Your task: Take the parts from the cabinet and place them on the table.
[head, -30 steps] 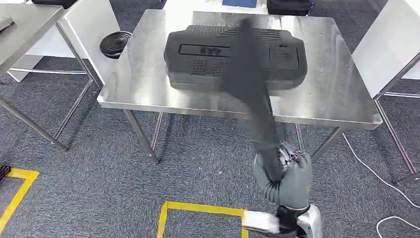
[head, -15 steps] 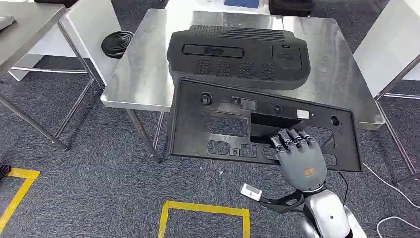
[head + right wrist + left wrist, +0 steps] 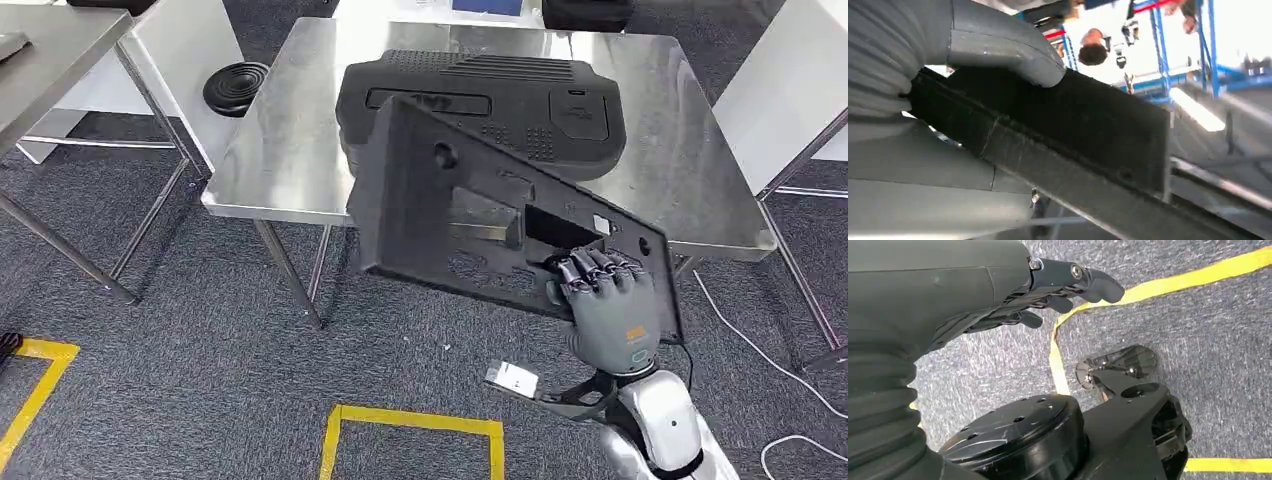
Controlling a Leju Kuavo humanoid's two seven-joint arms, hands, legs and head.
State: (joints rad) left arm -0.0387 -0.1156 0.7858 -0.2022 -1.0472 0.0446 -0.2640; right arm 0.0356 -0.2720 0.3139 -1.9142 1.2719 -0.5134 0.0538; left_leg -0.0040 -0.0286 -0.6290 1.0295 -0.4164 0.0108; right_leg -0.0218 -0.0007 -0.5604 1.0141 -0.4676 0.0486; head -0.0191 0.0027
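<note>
My right hand (image 3: 607, 305) grips a flat black plastic panel (image 3: 470, 215) with cut-outs, holding it tilted over the near edge of the steel table (image 3: 280, 150). The panel's far corner overlaps a bulky black ribbed cover (image 3: 520, 85) that lies on the table. In the right wrist view the thumb (image 3: 1013, 50) lies across the panel's edge (image 3: 1073, 150). My left hand (image 3: 998, 285) hangs beside my body above the carpet, its fingers slightly curled and nothing in them.
A black round ribbed disc (image 3: 235, 88) lies beside the table's left side. Another steel table (image 3: 50, 50) stands at far left and a white panel (image 3: 790, 90) at right. Yellow floor tape (image 3: 410, 425) marks the carpet; a white cable (image 3: 760, 350) trails at right.
The panel has swung from edge-on to flat, then risen and tilted up over the table's near edge, now overlapping the ribbed cover. My right hand rose with it.
</note>
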